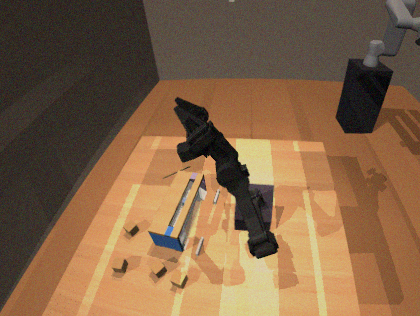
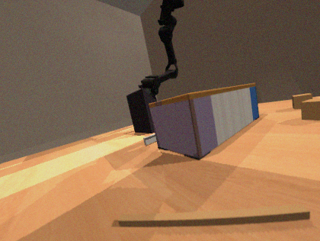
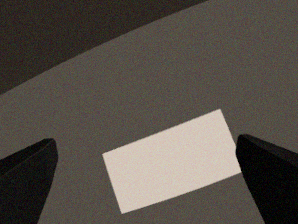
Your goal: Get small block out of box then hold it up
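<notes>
Black gripper (image 1: 186,106), its fingers apart and empty, hangs raised above the box (image 1: 181,214) on the counter (image 1: 300,240), apparently poised before reaching in.

The block inside the box (image 1: 175,217) shows in no view; the shelf is too small to make out from above. The exterior view cuts the arm (image 2: 168,36) off at the top edge, gripper unseen. The wrist view shows the finger (image 3: 23,192) tips, cut by the lower corners, and a pale rectangle on a grey surface between them
</notes>
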### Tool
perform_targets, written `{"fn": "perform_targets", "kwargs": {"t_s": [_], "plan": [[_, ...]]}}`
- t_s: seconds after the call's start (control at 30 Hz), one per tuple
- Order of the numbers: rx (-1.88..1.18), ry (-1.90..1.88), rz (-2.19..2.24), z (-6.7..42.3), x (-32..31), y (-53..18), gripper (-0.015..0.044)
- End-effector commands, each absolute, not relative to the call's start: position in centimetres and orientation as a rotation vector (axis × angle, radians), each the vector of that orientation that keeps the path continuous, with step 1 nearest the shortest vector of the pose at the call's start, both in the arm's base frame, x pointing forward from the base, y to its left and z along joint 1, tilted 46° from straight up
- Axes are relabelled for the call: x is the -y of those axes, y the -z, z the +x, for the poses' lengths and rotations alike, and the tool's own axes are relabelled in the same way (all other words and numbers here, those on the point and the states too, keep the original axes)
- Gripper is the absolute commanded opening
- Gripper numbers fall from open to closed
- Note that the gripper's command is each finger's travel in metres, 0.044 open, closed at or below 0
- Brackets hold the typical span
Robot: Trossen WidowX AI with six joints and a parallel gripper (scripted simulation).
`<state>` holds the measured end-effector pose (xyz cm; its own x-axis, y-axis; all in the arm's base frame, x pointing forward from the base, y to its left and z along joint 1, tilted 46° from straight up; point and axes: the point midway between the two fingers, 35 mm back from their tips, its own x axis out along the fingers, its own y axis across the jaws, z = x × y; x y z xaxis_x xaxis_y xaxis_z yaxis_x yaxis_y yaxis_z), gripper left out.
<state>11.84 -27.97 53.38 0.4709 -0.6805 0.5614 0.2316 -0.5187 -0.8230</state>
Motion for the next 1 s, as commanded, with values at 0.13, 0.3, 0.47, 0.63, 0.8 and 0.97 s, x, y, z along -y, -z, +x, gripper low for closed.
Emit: {"fn": "perform_targets", "kwargs": {"t_s": [0.13,0.3,0.47,0.63,0.8,0.97], "plan": [[-0.47,0.854,-1.608,18.8,31.2,-45.4,0.04],[-0.52,0.58,-1.491,24.1,31.1,-39.0,0.04],[-0.58,0.294,-1.373,28.6,29.2,-32.1,0.04],[-0.645,-0.002,-1.251,31.9,25.6,-25.1,0.04],[-0.715,-0.297,-1.129,33.6,20.4,-18.8,0.04],[-0.79,-0.593,-1.007,33.5,14.7,-13.4,0.04]]}}
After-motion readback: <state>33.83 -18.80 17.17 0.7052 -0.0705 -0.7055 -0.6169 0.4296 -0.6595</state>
